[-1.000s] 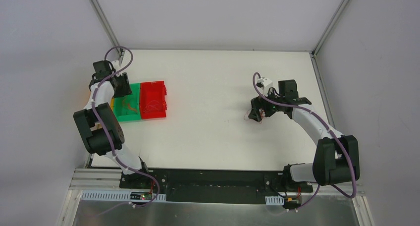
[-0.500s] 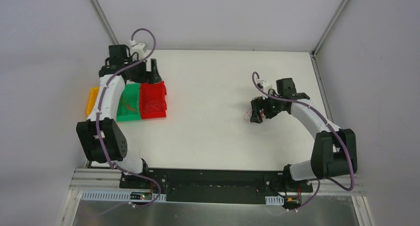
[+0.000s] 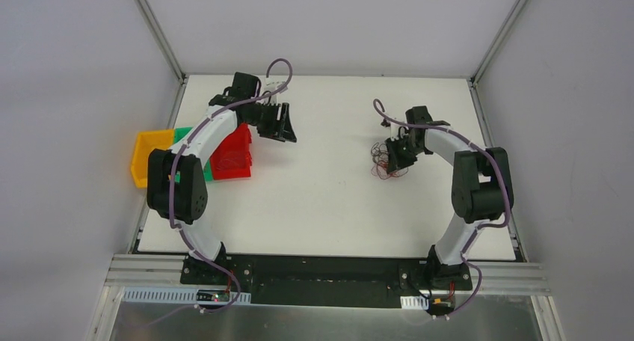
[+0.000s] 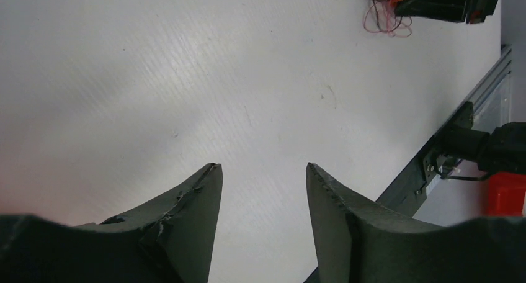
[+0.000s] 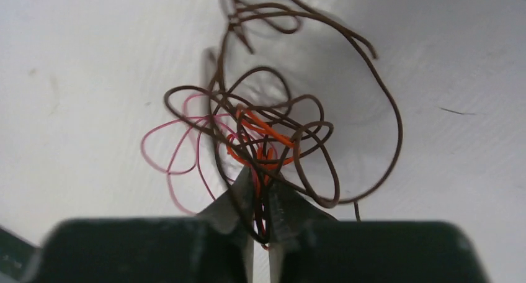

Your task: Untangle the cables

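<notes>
"Where do the cables (image 5: 267,128) lie?"

"On the bare desk (image 3: 329,199), right of centre, in one clump: brown loops wound through orange and red strands."

"And the right end effector (image 5: 260,199)?"

"Nipped nearly closed on a few strands at the clump's near edge. The left end effector (image 4: 263,171) hangs well apart, near the red bin (image 3: 233,161), jaws spread with nothing between them."

"So how far along?"

"Judging by that knot, barely begun. No strand lies free beside it. The bin holds some thin wire."
</notes>
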### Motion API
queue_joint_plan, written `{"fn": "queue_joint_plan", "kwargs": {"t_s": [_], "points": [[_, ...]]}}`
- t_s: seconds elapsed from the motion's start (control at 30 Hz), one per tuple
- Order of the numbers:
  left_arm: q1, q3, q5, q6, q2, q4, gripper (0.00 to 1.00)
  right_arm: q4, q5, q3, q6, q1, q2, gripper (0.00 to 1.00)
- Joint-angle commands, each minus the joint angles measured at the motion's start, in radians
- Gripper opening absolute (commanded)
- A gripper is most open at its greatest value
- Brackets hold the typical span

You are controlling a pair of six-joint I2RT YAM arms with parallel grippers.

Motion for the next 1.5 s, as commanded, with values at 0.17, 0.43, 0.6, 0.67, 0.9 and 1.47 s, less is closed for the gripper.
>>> {"fn": "queue_joint_plan", "kwargs": {"t_s": [0.17, 0.43, 0.6, 0.67, 0.9, 1.47], "points": [[-0.033, -0.049, 0.196, -0.085, -0.057, 0.168, 0.48, -0.084, -0.431, -0.117, -0.166, 0.053, -0.318, 0.0], [-0.168, -0.107, 0.286, -0.207, -0.023, 0.289, 0.71, -0.134, -0.483, -0.119, -0.232, 0.157, -0.414, 0.0], [-0.211, -0.198, 0.318, -0.423, -0.027, 0.549, 0.68, -0.185, -0.496, -0.1, -0.269, 0.194, -0.433, 0.0], [-0.213, -0.21, 0.26, -0.438, -0.025, 0.564, 0.64, -0.21, -0.485, -0.087, -0.257, 0.191, -0.447, 0.0], [-0.255, -0.145, 0.148, -0.546, 0.142, 0.663, 0.69, -0.294, -0.536, -0.076, -0.241, 0.114, -0.584, 0.0], [-0.419, -0.175, 0.226, -0.798, 0.428, 0.997, 0.75, -0.317, -0.513, -0.086, -0.236, 0.112, -0.607, 0.0]]}}
